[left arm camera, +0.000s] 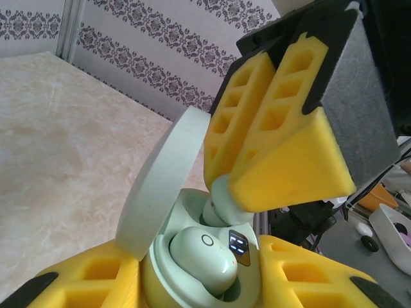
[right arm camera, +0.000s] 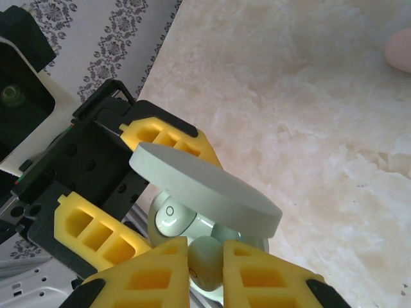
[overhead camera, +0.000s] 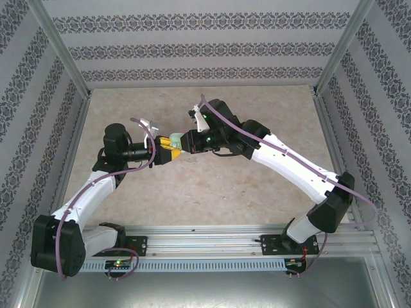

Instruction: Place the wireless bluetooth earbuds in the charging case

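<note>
Pale-green charging case (left arm camera: 186, 292) held open above the marbled table (overhead camera: 212, 199), with two buds at it.
The left gripper (left arm camera: 199, 289) clamps the case by its sides, its lid (left arm camera: 164, 183) tipped up, and one green earbud (left arm camera: 199, 253) sits in its well. The right gripper (right arm camera: 205, 273) pinches a second green earbud (right arm camera: 204, 260) narrowly between yellow pads (right arm camera: 270, 282) at the neighbouring well; it seems to touch the case, though the contact is hidden.

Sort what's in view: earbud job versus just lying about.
Job: open pale green case, held by left gripper; green earbud seated inside; second green earbud pinched by right gripper.
Lying about: pink rounded object on the table, too cropped to identify.
</note>
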